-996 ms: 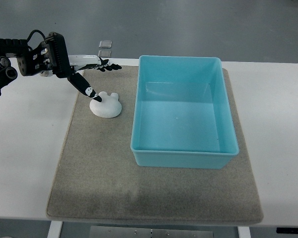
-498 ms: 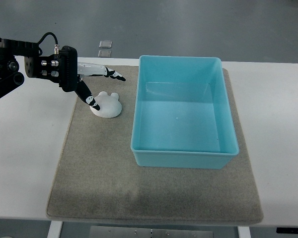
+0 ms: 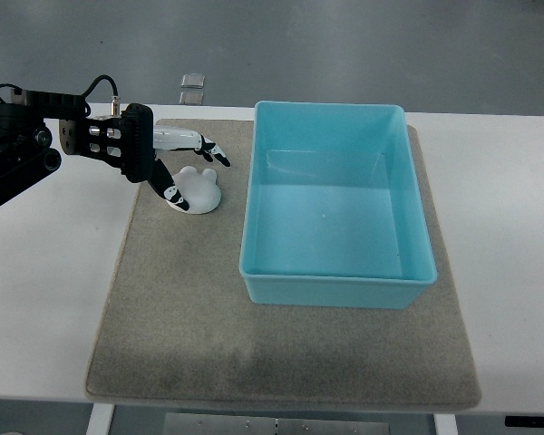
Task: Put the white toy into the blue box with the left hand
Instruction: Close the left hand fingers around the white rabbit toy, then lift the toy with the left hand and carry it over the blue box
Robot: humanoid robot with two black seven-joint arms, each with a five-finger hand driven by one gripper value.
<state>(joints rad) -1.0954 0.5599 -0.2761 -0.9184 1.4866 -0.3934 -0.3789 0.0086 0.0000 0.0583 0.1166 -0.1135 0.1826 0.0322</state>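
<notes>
Now, change: over the last second our left hand (image 3: 183, 169) has come in from the left and lowered until it brackets the white toy (image 3: 196, 191).
Meaning for the task: we judge the reach is done and the closing of the grasp is the step in hand; nothing has been lifted yet.
Hand state: the fingers (image 3: 199, 145) are spread above the toy and the thumb sits at its left side; we see no firm hold, so it reads as open.
Toy location: on the grey mat (image 3: 181, 317), near the blue box (image 3: 335, 285) but apart from its left wall.
Box contents: we see nothing inside.
Surface: the white surface (image 3: 54, 299) carries mat and box.
Right hand: not in view.
</notes>
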